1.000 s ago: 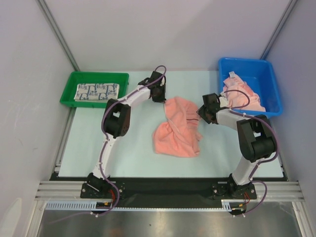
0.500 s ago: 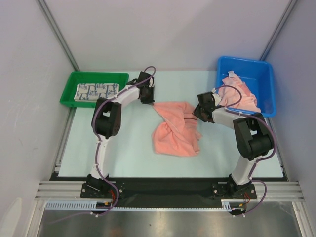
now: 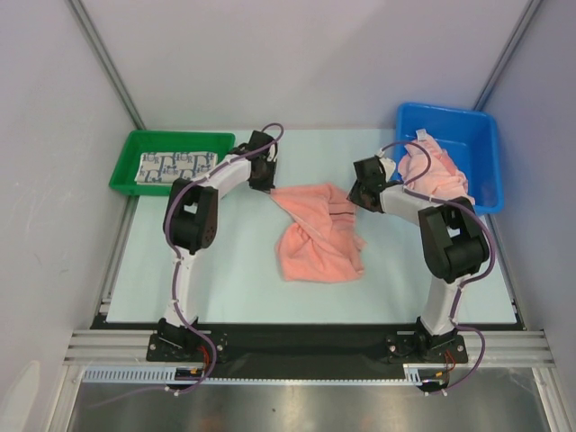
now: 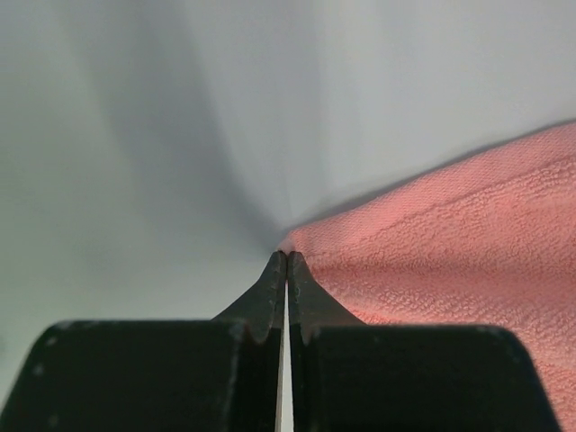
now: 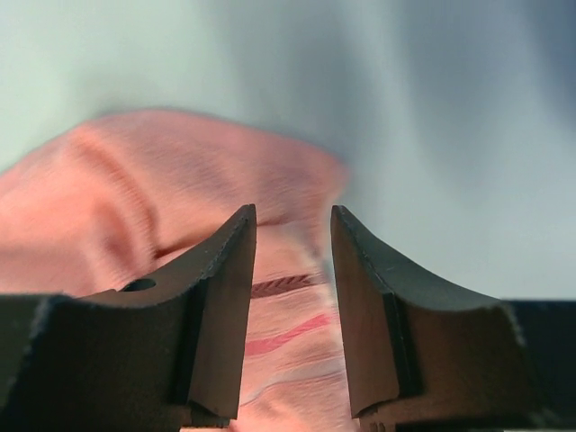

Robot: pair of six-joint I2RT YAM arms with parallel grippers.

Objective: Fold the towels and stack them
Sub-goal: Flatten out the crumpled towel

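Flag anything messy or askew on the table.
The salmon-pink cloth towel lies bunched and twisted mid-table, one corner pinched in the left gripper. Another pink towel sits crumpled in the blue plastic bin.

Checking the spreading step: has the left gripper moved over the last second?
Yes. The left gripper, shut on a corner of the pink towel, has moved left, closer to the green tray.
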